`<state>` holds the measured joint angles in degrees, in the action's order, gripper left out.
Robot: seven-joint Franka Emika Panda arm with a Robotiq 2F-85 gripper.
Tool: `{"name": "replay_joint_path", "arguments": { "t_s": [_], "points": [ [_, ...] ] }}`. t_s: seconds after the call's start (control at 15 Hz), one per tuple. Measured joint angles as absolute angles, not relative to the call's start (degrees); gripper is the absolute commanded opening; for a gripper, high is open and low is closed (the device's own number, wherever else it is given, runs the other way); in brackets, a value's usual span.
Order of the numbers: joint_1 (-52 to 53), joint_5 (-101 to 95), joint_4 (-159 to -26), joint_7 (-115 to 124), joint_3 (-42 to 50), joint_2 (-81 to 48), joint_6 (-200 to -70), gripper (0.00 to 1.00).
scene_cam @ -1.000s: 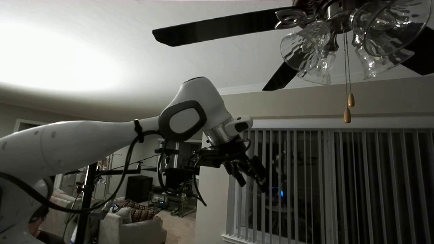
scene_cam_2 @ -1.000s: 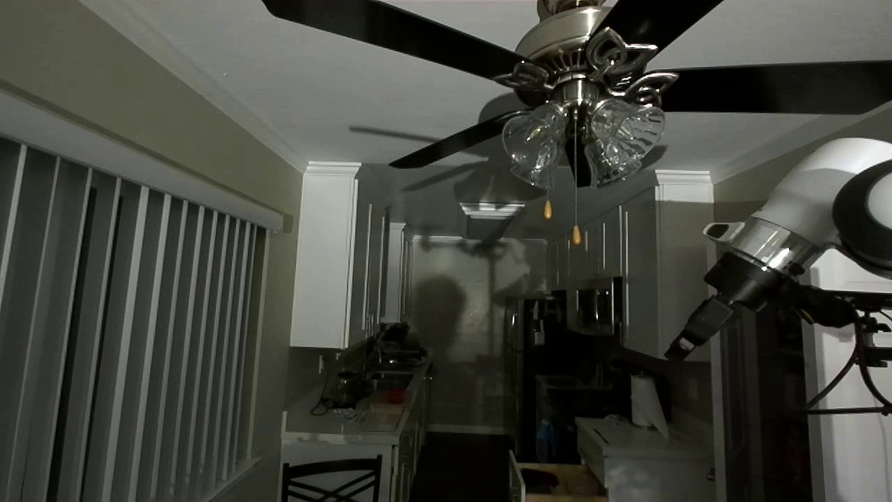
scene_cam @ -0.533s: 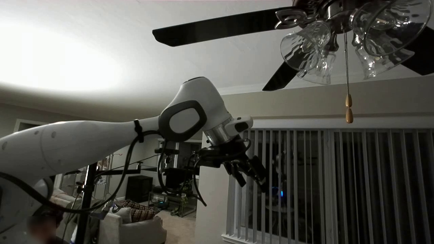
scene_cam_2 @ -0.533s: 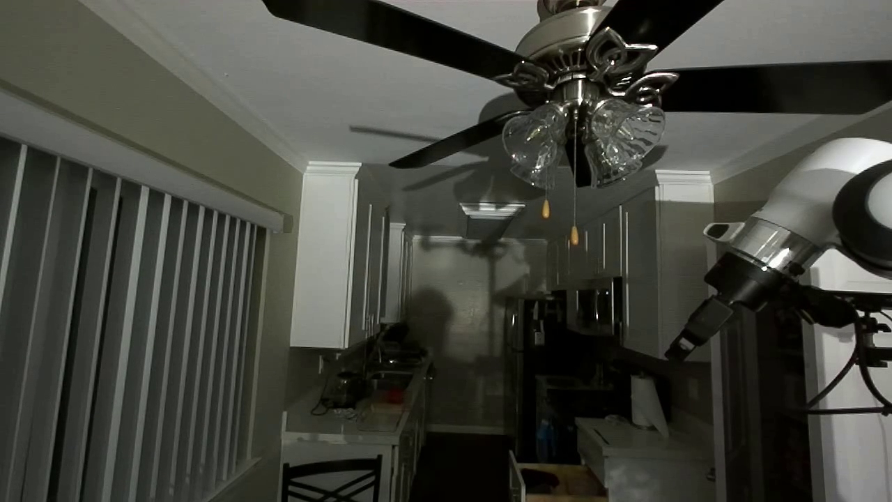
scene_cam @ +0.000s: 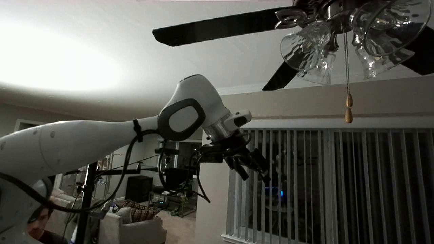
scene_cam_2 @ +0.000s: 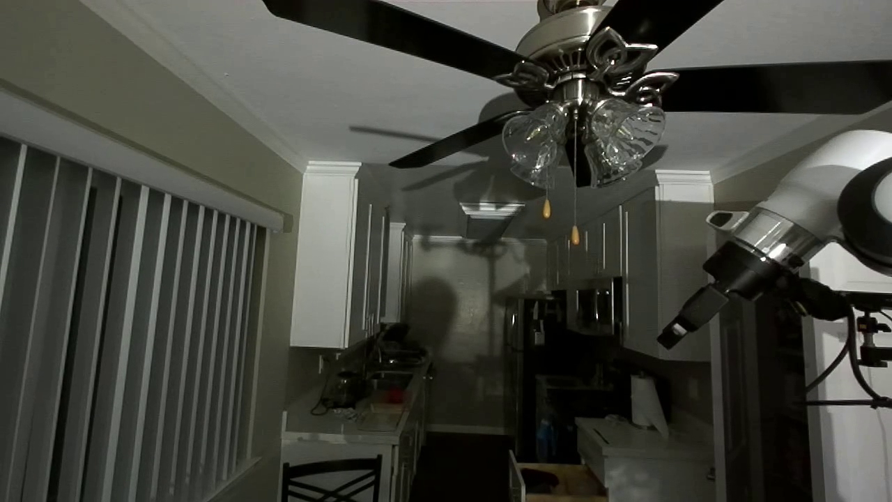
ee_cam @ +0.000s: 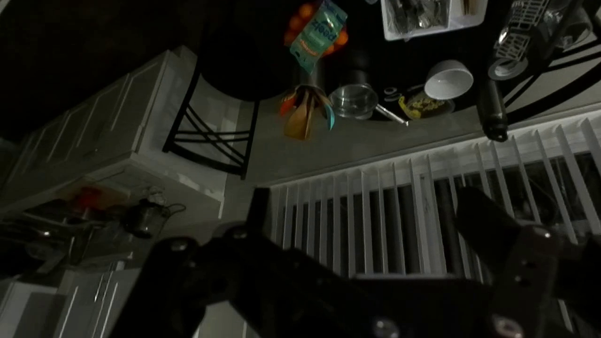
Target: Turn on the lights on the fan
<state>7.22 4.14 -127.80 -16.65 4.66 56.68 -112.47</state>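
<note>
One arm (scene_cam: 78, 144) is stretched in from the left in an exterior view; at its end the gripper (scene_cam: 256, 179) is spread wide, with nothing held. To the right, unlit lights (scene_cam: 298, 45) are carried by the fan (scene_cam: 339, 10), and two wooden pulls (scene_cam: 348, 115) are hung below on chains (scene_cam: 346, 64), higher than the gripper and close together. The approach seems to be in hand. Next, the gripper should be raised across to a pull, closed and drawn down; which pull works the lights cannot be told.

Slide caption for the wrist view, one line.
Open end effector in front of vertical blinds, with a white bowl and wooden utensils in the dim upper half.
</note>
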Motion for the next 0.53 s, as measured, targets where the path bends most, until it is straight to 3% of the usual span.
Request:
{"name": "replay_joint_path", "arguments": {
  "t_s": [0.53],
  "points": [
    [9.09, 1.04, -127.84, -18.18, 2.89, 56.17, -133.26, 1.0]
  ]
}}
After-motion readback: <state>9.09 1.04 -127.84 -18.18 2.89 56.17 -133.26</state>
